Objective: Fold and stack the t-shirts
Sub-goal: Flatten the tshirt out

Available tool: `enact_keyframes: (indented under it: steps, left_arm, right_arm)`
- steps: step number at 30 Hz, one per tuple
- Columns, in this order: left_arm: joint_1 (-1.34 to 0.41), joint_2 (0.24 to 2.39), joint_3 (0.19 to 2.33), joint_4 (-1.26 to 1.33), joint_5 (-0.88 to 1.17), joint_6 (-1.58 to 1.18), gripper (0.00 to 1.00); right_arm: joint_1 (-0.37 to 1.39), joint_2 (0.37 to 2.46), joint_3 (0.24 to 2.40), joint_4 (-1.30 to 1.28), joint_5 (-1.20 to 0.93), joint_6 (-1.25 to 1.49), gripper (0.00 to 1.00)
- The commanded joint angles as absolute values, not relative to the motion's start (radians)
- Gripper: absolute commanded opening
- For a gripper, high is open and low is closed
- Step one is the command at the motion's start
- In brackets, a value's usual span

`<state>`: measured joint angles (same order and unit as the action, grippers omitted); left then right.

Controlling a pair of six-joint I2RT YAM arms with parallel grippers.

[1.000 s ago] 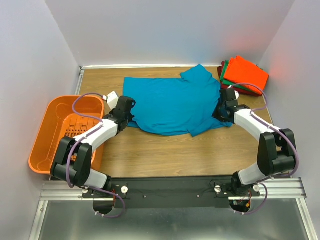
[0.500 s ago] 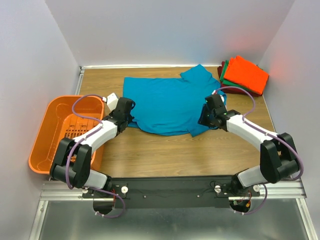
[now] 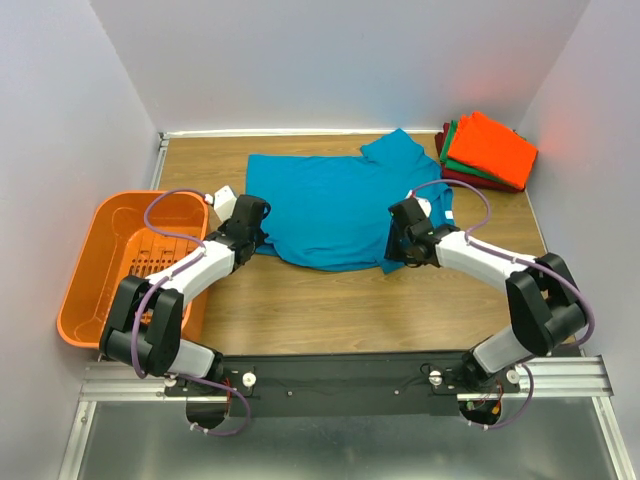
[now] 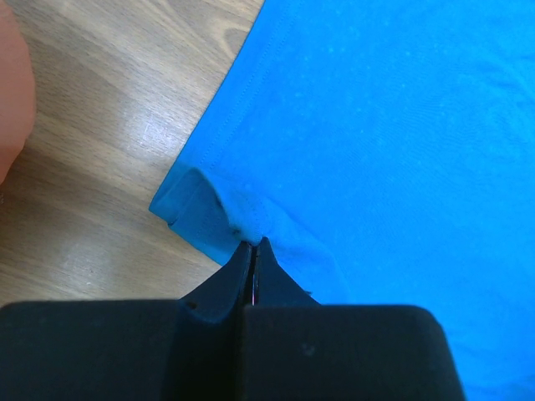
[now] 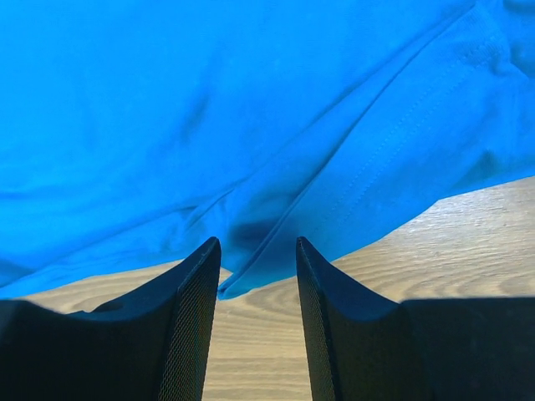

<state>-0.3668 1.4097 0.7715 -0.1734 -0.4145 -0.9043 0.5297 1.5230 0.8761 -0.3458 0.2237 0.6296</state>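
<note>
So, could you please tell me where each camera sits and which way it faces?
Top external: above and behind, looking down on the table; both arms show.
Left wrist: looks down its left pincer, shut on the teal t-shirt's corner.
Right wrist: looks past its open right pincer at that t-shirt's edge.
All three share the t-shirt.

right gripper (image 5: pixel 257 251) opened, moved left

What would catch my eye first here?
A big teal-blue t-shirt lies spread across the middle of the wooden table. The left gripper is pinched shut on its near left corner, and the right gripper stands open at its near right hem. An orange basket sits at the left; a folded stack of shirts lies far right.
</note>
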Motion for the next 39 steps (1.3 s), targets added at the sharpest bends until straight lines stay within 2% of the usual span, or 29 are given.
enact_keyframes:
  steps: [1, 6, 9, 22, 25, 39]
  left_arm:
    - [-0.364, 1.387, 0.772, -0.169, -0.419, -0.905, 0.00]
    - [-0.365, 1.382, 0.767, -0.170, -0.422, -0.905, 0.00]
    - [-0.365, 1.378, 0.765, -0.170, -0.420, -0.907, 0.00]
    - [-0.365, 1.353, 0.744, -0.175, -0.423, -0.911, 0.00]
    - [-0.365, 1.342, 0.730, -0.176, -0.422, -0.917, 0.00]
    - [-0.379, 1.249, 0.641, -0.183, -0.403, -0.939, 0.00]
  right_arm:
    - [0.541, 1.551, 0.873, -0.365, 0.290, 0.652, 0.49]
    - [0.545, 1.531, 0.844, -0.367, 0.302, 0.666, 0.44]
    - [0.545, 1.508, 0.821, -0.367, 0.305, 0.670, 0.34]
    - [0.545, 1.365, 0.701, -0.376, 0.311, 0.703, 0.10]
    - [0.545, 1.324, 0.669, -0.380, 0.299, 0.715, 0.02]
    - [0.546, 0.866, 0.523, -0.468, 0.247, 0.825, 0.01]
